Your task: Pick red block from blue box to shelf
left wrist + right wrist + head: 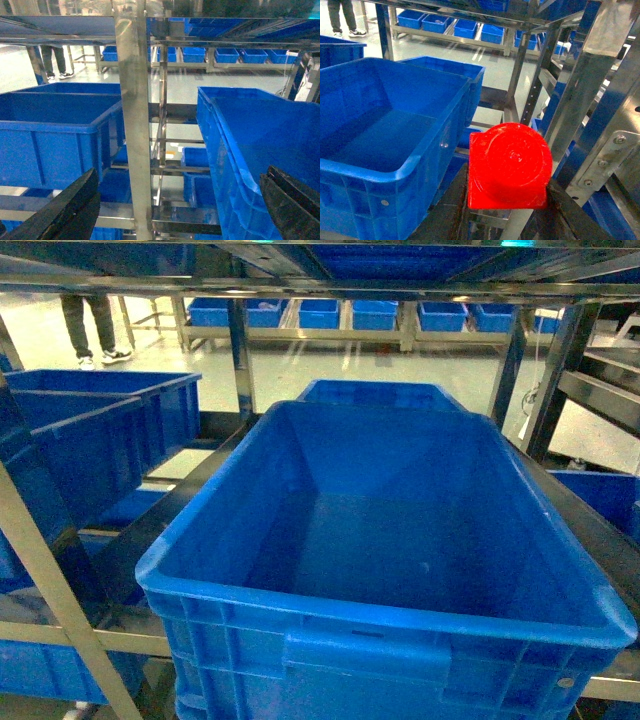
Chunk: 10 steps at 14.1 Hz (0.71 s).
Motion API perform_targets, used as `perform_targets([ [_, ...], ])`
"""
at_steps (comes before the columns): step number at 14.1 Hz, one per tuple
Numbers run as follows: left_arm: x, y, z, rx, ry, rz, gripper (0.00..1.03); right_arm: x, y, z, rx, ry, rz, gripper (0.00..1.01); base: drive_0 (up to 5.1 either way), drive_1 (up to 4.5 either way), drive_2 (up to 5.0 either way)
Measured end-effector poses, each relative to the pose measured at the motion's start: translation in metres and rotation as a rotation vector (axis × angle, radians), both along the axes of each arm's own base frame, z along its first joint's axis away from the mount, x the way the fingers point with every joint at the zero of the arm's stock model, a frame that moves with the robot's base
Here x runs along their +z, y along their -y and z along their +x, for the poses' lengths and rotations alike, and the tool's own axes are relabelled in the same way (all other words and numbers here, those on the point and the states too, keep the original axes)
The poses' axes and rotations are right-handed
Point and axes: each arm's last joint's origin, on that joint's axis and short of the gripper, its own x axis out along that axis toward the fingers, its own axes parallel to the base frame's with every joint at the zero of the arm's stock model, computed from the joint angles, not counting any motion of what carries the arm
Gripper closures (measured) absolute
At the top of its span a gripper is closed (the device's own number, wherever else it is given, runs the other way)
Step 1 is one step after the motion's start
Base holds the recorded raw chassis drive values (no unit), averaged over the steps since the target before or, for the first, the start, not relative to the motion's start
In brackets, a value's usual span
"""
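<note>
Red block [510,167] is in my right jaws, seen only in the right wrist view: the two dark fingers sit against its left and right sides, so the jaws are pinching it, open only as wide as the block. It hangs beside a dark blue crate [385,135], over the gap between that crate and the steel uprights of the shelf [600,65]. It touches nothing else, as far as I can tell.

Step, in my judgement: carry phase, w/ the block already out of its box and on its way to the shelf. I cannot say where the blue box stands now.

Next move, I think: find a free bit of shelf surface, bring the block over it, lower until it rests, then spread the jaws. Free space looks tight; the big crate [390,530] fills most of the tier in the head view, and it is empty inside. Risk: the block clips the crate rim or an upright on the way, or drops into the gap if I let go too early.

My left jaws [175,200] are spread wide, both dark fingers at the bottom corners of the left wrist view, w/ nothing between them but shelf beams and crates behind. They hold nothing and touch nothing.
</note>
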Motion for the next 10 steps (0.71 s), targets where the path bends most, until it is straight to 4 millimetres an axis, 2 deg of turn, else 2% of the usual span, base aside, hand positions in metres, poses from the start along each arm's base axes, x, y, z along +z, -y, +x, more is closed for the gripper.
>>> perform_targets([
  [10,0.0,0.0,0.0,0.0,0.0,0.0,0.05,0.0,0.0,0.0,0.0,0.0,0.0,0.73,0.0,0.0,0.0],
])
